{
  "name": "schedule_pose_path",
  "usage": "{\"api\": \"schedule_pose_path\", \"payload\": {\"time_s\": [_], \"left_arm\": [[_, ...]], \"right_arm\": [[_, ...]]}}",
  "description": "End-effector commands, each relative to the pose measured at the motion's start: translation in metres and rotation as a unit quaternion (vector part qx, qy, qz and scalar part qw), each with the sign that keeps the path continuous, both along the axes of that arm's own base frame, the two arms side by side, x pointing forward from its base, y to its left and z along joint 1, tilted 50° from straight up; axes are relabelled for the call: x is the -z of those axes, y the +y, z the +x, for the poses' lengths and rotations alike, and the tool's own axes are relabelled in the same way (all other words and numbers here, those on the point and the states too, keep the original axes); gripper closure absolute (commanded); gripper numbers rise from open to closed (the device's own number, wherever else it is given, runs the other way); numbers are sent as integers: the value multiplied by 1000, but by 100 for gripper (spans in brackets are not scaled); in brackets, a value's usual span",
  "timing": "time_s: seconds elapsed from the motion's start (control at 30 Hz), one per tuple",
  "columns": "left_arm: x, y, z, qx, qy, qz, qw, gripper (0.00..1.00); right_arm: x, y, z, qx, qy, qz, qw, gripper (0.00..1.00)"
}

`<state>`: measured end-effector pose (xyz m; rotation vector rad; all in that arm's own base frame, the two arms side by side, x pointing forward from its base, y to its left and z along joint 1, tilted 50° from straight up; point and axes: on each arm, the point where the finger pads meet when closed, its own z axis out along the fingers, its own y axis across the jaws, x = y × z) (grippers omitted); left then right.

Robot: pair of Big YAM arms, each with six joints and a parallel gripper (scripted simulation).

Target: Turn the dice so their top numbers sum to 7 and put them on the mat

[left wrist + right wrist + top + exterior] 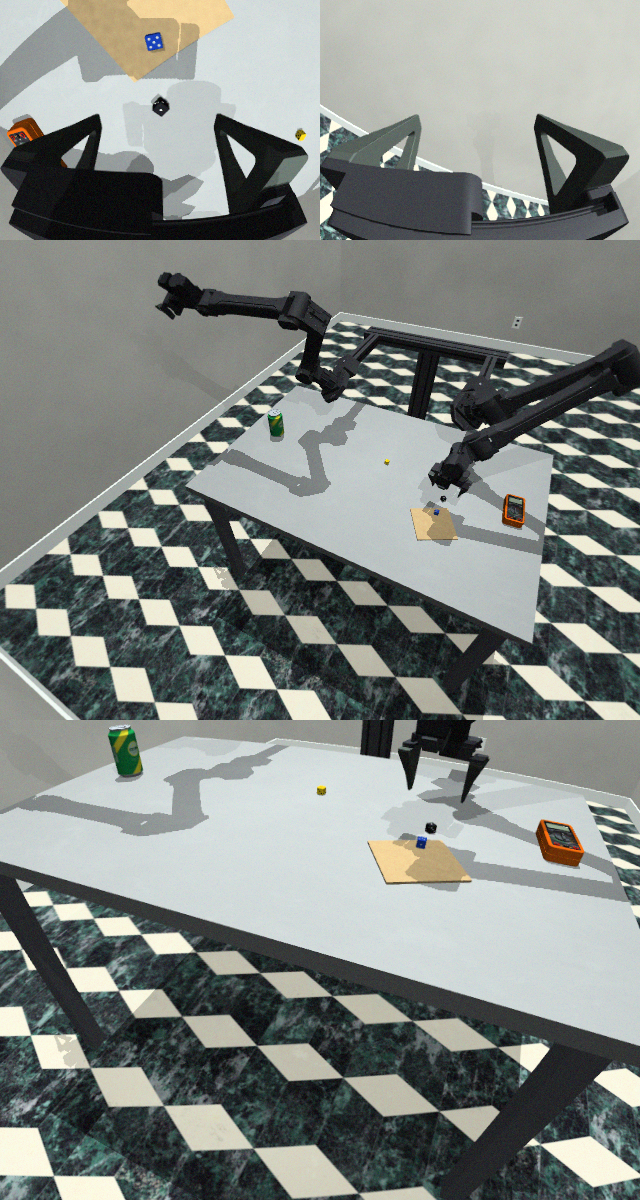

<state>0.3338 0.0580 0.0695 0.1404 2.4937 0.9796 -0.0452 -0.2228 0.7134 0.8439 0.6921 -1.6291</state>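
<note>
A tan mat [434, 523] lies on the grey table. A blue die [436, 511] sits flat on the mat near its far edge, and it also shows in the exterior view [421, 842] and the left wrist view [154, 42]. A black die [442, 497] [431, 827] lies on the table just beyond the mat. A yellow die [386, 461] lies alone further toward the table's middle. My left gripper [446, 489] is open and empty, hovering above the black die [160, 107]. My right gripper [166, 307] is open and empty, raised high off the table and facing the wall.
An orange multimeter [513, 510] lies on the table beside the mat. A green soda can [275, 422] stands at the far corner. A black frame stands behind the table.
</note>
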Motion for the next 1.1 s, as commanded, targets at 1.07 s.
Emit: {"api": "schedule_pose_path", "payload": {"time_s": [1.07], "left_arm": [[17,13,-25,-280,-263,-187,904,0]], "right_arm": [[-32,27,1,4,3,-31,999,0]]}}
